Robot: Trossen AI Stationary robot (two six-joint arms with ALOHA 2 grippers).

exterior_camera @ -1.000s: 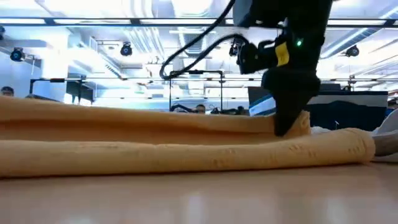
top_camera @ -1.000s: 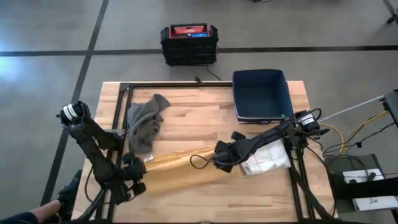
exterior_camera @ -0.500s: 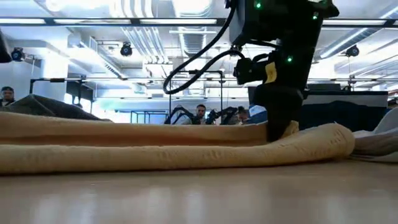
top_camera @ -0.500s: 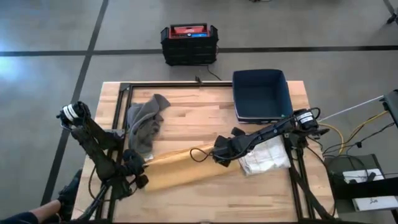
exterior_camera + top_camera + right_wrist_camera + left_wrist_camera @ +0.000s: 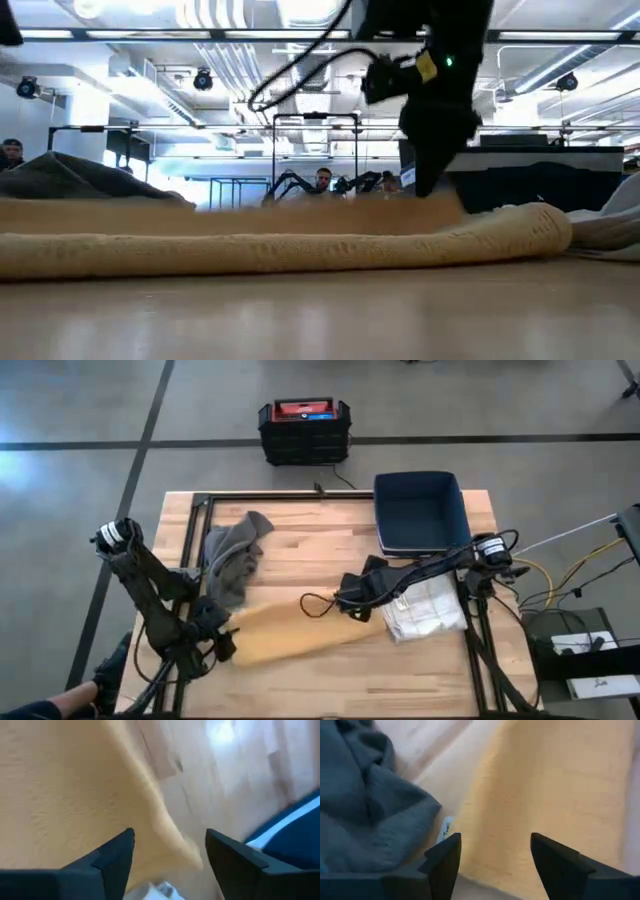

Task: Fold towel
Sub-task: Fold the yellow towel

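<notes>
The yellow towel (image 5: 300, 632) lies folded lengthwise near the table's front, one layer on the other (image 5: 300, 250). My left gripper (image 5: 220, 634) stands open just above its left end (image 5: 535, 785). My right gripper (image 5: 347, 603) hangs open above the towel's right part (image 5: 65, 795); the low view shows this gripper (image 5: 430, 185) clear of the cloth. Nothing is between the fingers of either gripper (image 5: 495, 865) (image 5: 170, 860).
A crumpled grey towel (image 5: 235, 560) lies right beside the left gripper, on its far side. A dark blue bin (image 5: 420, 510) stands at the far right, and a folded white cloth (image 5: 425, 610) lies in front of it. A black crate (image 5: 305, 430) stands on the floor beyond the table.
Both grippers have opened and let go of the yellow towel. The right one has risen and gone a little toward the far edge; the left one has also drawn slightly farther. The towel's upper layer has dropped flat onto the lower one.
</notes>
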